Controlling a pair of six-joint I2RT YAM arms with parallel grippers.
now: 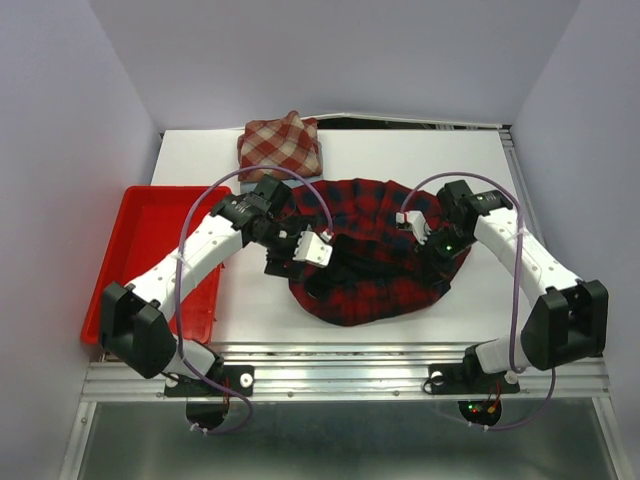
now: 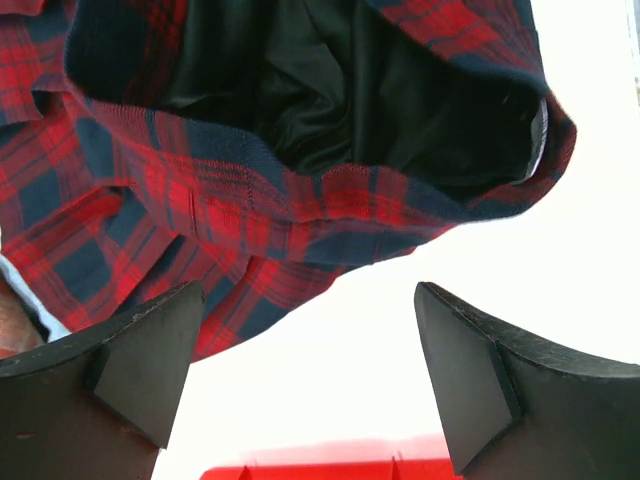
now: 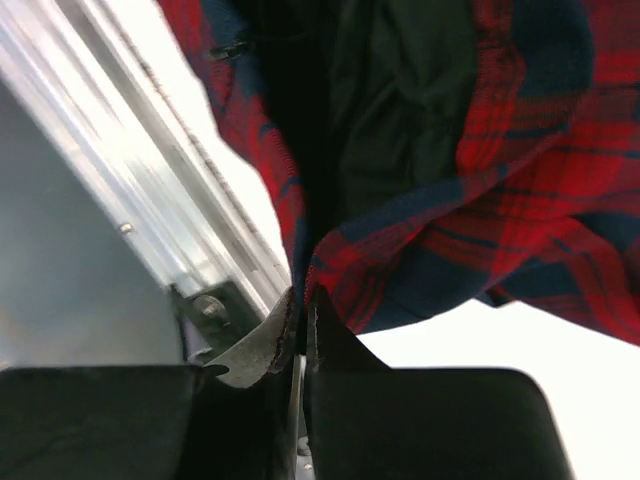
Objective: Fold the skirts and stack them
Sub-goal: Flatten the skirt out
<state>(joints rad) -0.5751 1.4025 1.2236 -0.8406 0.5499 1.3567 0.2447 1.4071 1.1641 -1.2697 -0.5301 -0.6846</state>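
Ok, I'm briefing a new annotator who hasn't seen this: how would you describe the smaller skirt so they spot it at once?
Start at the white table and look to its far edge, left of centre. The check skirt lies there as a small bundle. Unlike the big red and navy plaid skirt in the middle, it is brick-red and cream.

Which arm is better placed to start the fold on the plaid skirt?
Right, I think. The right fingers are shut on the edge of the plaid skirt, ready to lift it over. The left fingers stand open beside the hem, gripping nothing.
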